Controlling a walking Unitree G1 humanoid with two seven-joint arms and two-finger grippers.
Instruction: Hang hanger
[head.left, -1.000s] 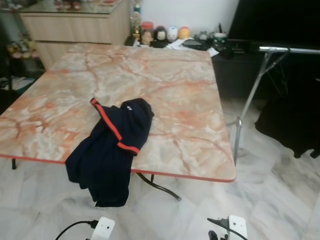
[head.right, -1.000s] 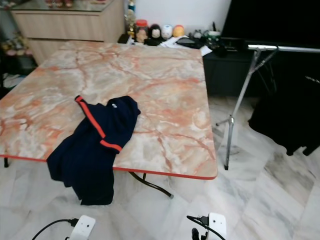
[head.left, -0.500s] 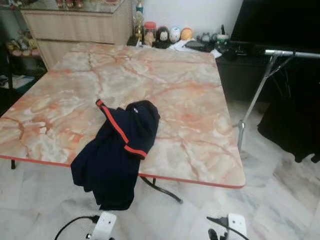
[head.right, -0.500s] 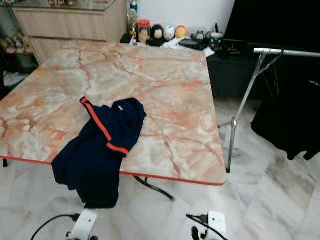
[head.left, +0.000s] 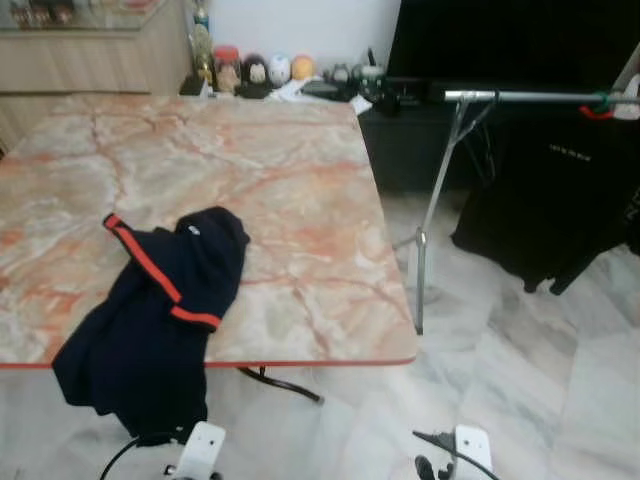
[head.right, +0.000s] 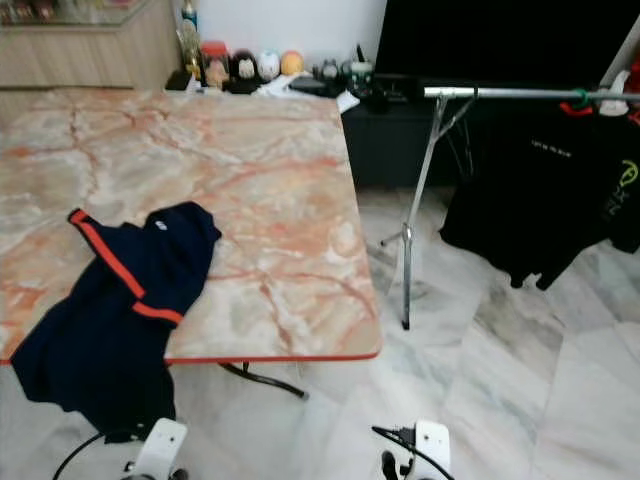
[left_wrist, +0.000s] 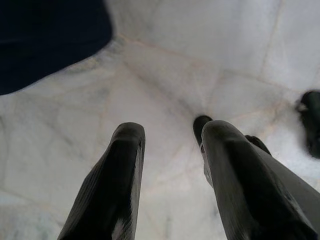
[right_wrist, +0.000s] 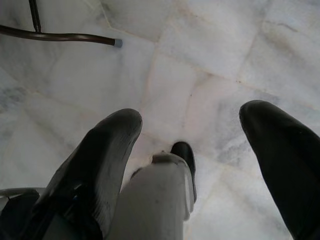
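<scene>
A silver clothes rail (head.right: 500, 93) on a thin metal stand (head.right: 412, 230) stands to the right of the table. Black T-shirts (head.right: 540, 190) hang from it, and a red hanger hook (head.right: 575, 108) sits on the rail above them. A navy jacket with orange stripes (head.left: 150, 300) lies on the marble-pattern table (head.left: 290, 180) and droops over its near edge. My left gripper (left_wrist: 171, 132) hangs open over the floor, holding nothing. My right gripper (right_wrist: 192, 117) also hangs open and empty above the tiles.
A dark TV cabinet (head.left: 410, 140) stands behind the rail, with small jars and figurines (head.left: 255, 70) beside it. A wooden sideboard (head.left: 80, 55) is at the far left. The table's curved metal foot (right_wrist: 65, 36) rests near my right gripper. White marble floor (head.left: 540, 380) lies between me and the rail.
The camera has turned to the right, so the table and jacket sit further left in the picture. The rail's hanging shirts have come into view. Both arms still hang low.
</scene>
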